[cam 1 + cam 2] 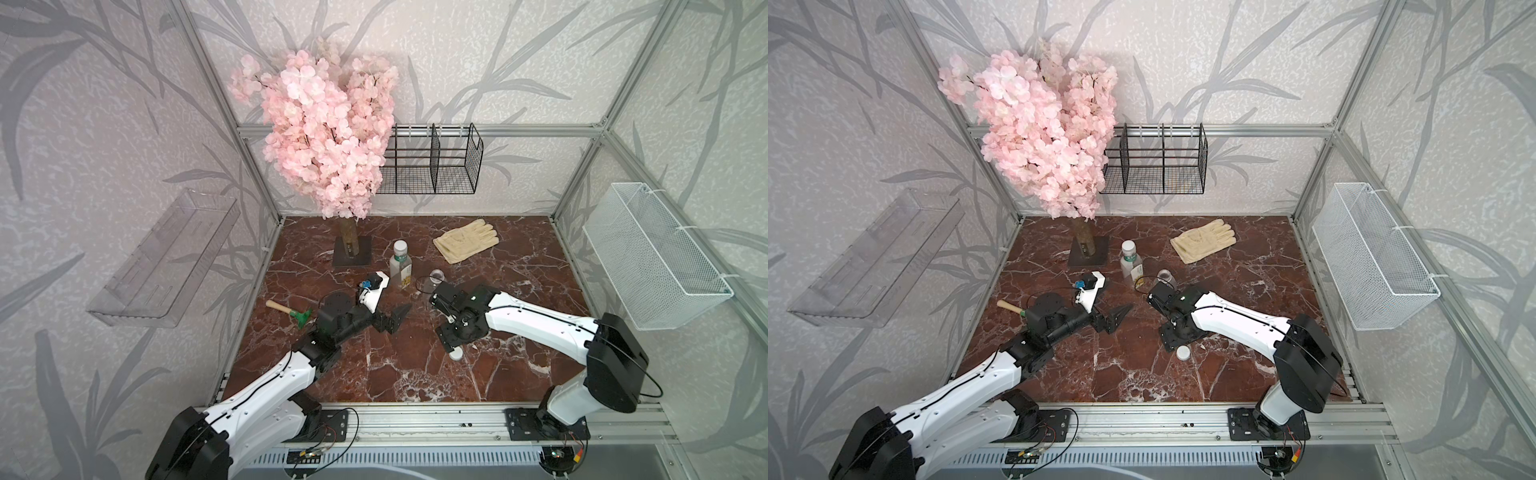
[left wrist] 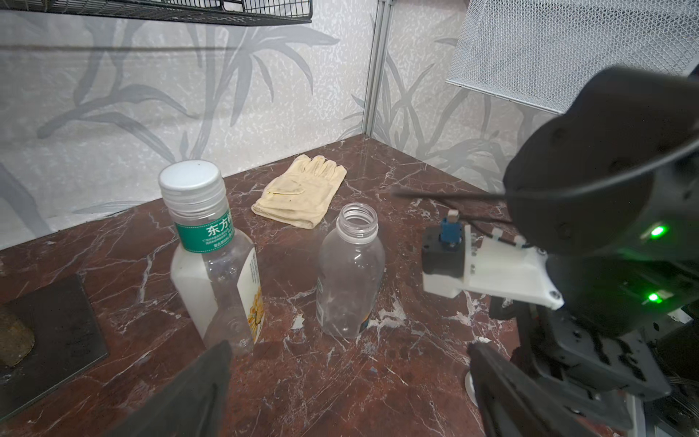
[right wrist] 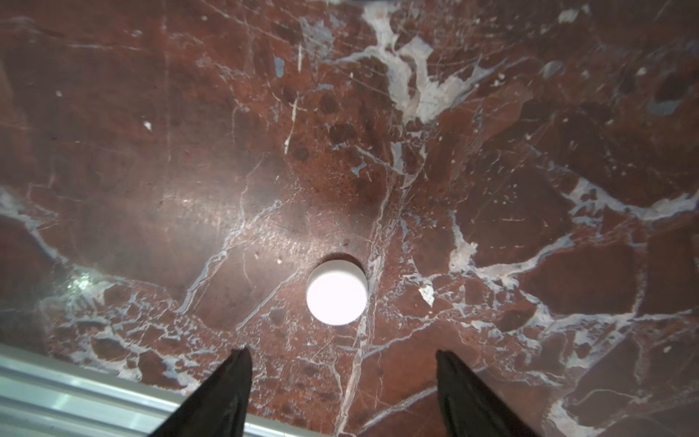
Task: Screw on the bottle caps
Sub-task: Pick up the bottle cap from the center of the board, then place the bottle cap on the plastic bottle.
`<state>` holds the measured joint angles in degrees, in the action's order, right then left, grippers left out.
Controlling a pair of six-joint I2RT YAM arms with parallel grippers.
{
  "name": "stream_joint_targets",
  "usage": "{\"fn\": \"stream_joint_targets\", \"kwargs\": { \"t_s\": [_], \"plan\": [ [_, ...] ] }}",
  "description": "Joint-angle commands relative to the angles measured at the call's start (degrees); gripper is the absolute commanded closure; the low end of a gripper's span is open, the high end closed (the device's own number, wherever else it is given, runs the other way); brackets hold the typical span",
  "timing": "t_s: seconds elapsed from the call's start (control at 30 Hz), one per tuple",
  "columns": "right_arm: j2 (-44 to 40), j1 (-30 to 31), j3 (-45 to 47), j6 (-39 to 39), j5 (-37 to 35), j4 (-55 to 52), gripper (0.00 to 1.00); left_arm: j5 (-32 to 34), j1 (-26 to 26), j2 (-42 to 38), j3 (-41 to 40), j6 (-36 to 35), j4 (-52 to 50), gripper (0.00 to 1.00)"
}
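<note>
A clear bottle with a green neck band (image 1: 400, 262) (image 2: 215, 265) stands mid-table with a white cap (image 2: 189, 179) on its neck. Beside it stands a rounder clear bottle (image 1: 434, 281) (image 2: 350, 272) with an open neck. A loose white bottle cap (image 1: 456, 354) (image 3: 336, 293) lies flat on the marble nearer the front. My right gripper (image 3: 342, 352) points down just short of that cap, open and empty. My left gripper (image 1: 399, 319) (image 2: 348, 348) hovers open and empty in front of both bottles, touching neither.
A cream glove (image 1: 465, 240) lies at the back right. The pink blossom tree's dark base plate (image 1: 352, 251) sits back left. A small rake (image 1: 291, 311) lies by my left arm. A black wire shelf (image 1: 432, 166), white mesh basket (image 1: 652, 257) and clear tray (image 1: 166, 257) hang on the walls.
</note>
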<state>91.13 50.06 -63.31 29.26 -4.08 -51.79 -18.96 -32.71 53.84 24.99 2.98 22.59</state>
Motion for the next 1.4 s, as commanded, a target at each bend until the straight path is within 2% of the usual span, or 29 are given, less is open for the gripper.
{"fn": "stream_joint_targets", "kwargs": {
  "t_s": [0.0, 0.17, 0.47, 1.07, 1.37],
  "plan": [
    [2.14, 0.41, 1.21, 2.37, -1.53, 3.54, 0.26, 0.99, -0.25, -0.88, 1.06, -0.74, -0.08, 0.00],
    [5.15, 0.40, 1.96, 2.67, -1.22, 4.06, 0.28, 1.03, -0.31, -0.50, 0.94, -0.73, 0.04, 0.00],
    [7.71, 0.43, 3.87, 3.68, 0.38, 6.60, 0.38, 1.11, -0.25, -0.50, 0.85, -0.79, 0.09, 0.00],
    [7.30, 0.40, 5.92, 5.50, 1.43, 7.20, 0.48, 1.21, -0.26, -0.49, 0.89, -0.79, -0.15, 0.00],
    [7.27, 0.42, 5.94, 5.49, 1.36, 6.79, 0.58, 1.21, -0.27, -0.32, 0.94, -0.86, -0.07, 0.00]
  ]
}}
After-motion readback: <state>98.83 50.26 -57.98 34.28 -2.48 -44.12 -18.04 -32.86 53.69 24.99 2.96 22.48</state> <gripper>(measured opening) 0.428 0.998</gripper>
